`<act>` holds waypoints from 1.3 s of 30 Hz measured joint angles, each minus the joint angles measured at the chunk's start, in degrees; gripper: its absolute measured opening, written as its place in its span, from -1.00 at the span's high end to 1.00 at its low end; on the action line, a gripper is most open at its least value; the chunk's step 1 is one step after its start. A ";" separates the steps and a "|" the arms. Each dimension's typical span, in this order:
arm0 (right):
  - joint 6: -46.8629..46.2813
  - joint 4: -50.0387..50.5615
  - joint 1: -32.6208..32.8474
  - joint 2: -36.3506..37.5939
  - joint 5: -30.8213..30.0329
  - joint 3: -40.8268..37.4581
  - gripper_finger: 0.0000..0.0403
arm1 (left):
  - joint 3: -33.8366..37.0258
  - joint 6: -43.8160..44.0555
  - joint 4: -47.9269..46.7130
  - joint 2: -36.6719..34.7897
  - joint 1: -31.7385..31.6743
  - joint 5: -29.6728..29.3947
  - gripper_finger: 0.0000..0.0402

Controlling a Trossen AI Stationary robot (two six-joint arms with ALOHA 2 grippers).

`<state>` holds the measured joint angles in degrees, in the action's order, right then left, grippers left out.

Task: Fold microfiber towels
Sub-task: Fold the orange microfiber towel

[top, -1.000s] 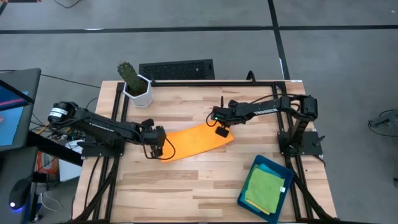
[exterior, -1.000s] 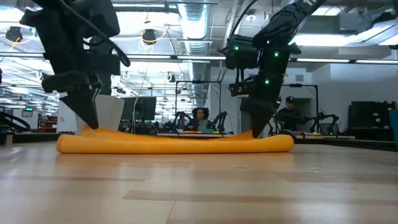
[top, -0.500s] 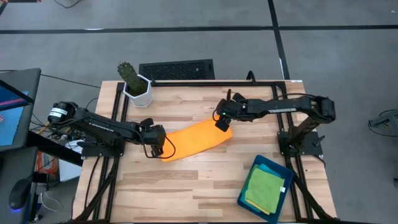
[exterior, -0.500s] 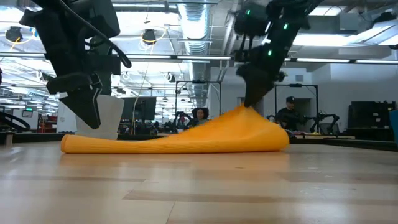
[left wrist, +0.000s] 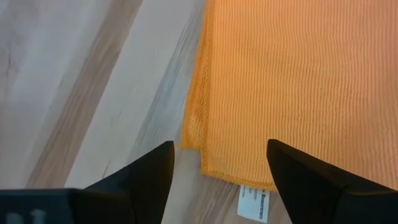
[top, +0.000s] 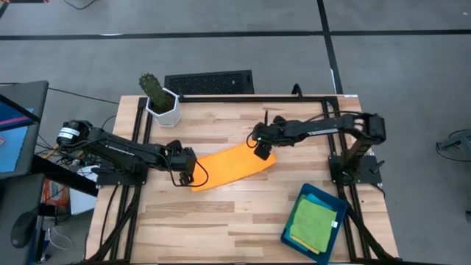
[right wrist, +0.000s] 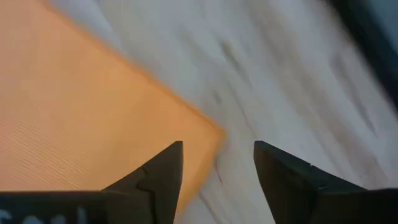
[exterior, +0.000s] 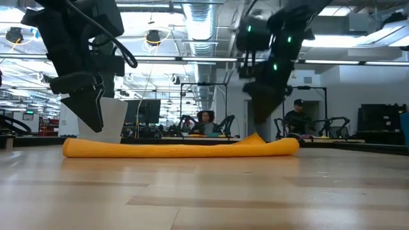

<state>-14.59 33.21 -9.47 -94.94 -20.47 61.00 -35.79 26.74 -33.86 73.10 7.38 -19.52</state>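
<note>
The orange towel (top: 229, 168), folded into a long strip, lies on the wooden table (top: 221, 221); the low view shows it as a low roll (exterior: 179, 149). My left gripper (top: 193, 175) hovers open just above the towel's left end. Its fingers straddle the layered corner (left wrist: 199, 146), next to a white label (left wrist: 255, 202). My right gripper (top: 261, 151) hangs open above the towel's right end, over the far right corner (right wrist: 211, 134), clear of the cloth (exterior: 262, 118). A green towel (top: 313, 223) lies in the tray.
A dark teal tray (top: 294, 239) holding the green towel sits at the table's near right corner. A cactus in a white pot (top: 158, 99) stands at the far left corner. A black grille (top: 208, 82) lies beyond the far edge. Bare wood stretches along the near side.
My right gripper rose with the towel's right end, pulling it up into a peak, then opened and let go. That end has dropped back with a small peak still raised, while the left end stayed on the table. My left gripper has opened and released the left end, keeping its place.
</note>
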 joint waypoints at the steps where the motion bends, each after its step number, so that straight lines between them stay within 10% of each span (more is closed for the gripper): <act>1: 0.00 0.68 -0.05 -1.29 -0.21 -0.17 -0.12 | 0.00 0.04 -0.08 -0.01 0.02 0.25 -0.24; 9: -0.56 -3.09 0.91 -2.52 -5.15 -0.16 -0.25 | -0.41 2.47 3.36 -2.59 2.96 -5.52 -0.24; 16: -11.69 0.13 4.53 0.63 -1.95 -0.09 0.05 | 2.88 3.07 23.65 -7.94 9.85 -15.18 -0.20; 27: -23.42 9.56 15.03 -0.11 -3.05 -0.58 0.91 | 9.02 8.32 42.73 9.85 11.65 -10.52 0.40; 39: -33.19 2.67 15.51 -0.09 2.61 -9.45 0.83 | 7.43 12.01 38.03 14.92 14.02 -4.84 0.74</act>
<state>-47.78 35.88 6.04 -95.02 -17.86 51.55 -28.36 38.75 4.17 88.03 21.40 -24.35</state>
